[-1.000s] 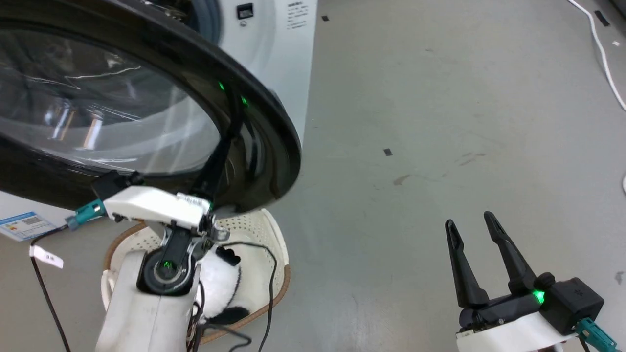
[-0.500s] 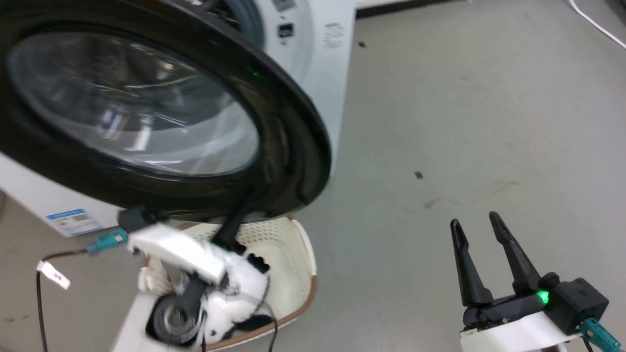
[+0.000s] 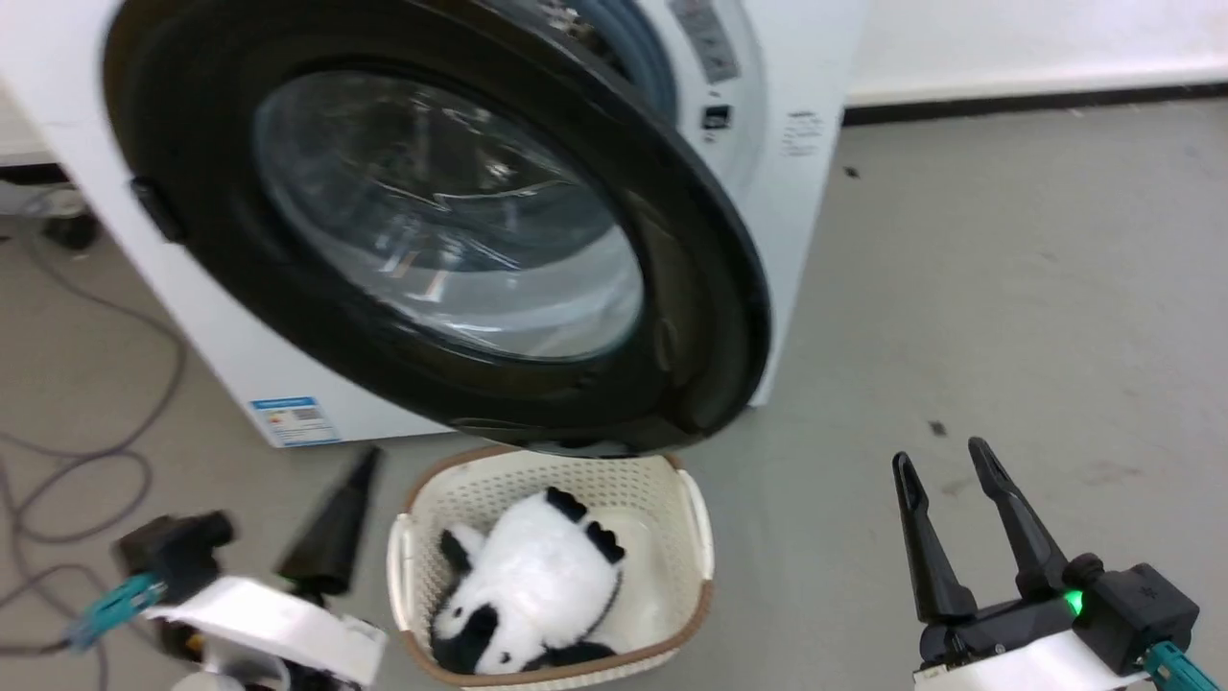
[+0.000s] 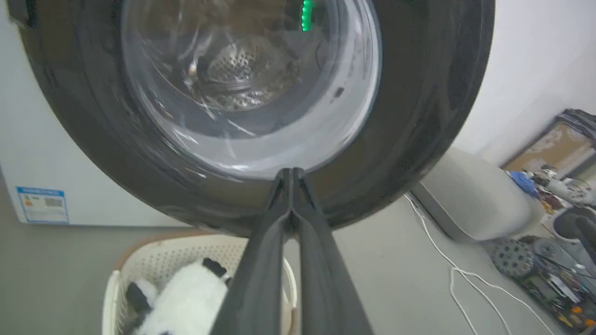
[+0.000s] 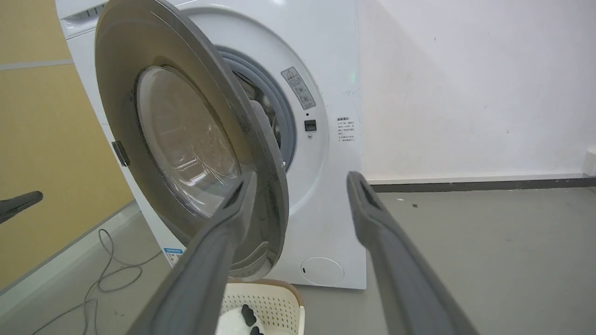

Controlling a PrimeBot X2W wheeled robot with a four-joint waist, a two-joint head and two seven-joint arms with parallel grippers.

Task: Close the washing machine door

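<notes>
The washing machine door [image 3: 700,317], with its glossy black ring and clear glass bowl, stands ajar in front of the white washing machine [image 3: 811,240]. My left gripper [image 3: 367,453] is low at the left, shut and holding nothing, clear of the door and below it. From the left wrist its shut fingertips [image 4: 291,171] point at the door's lower ring [image 4: 419,116]. My right gripper [image 3: 940,453] hangs open at the lower right, far from the door. The right wrist view looks between its fingers [image 5: 242,186] at the door [image 5: 116,93] and the grey-ringed drum opening [image 5: 286,125].
A cream basket [image 3: 696,523] holding a black-and-white plush panda [image 3: 537,585] sits on the floor under the door. Grey cables [image 3: 58,480] lie at the left. A blue label [image 3: 293,420] and a round cap [image 5: 322,271] are low on the machine. Bare grey floor spreads right.
The head view has shifted back and upward. My left gripper, which was against the door's lower rim, has moved away to the left. The right gripper keeps its place.
</notes>
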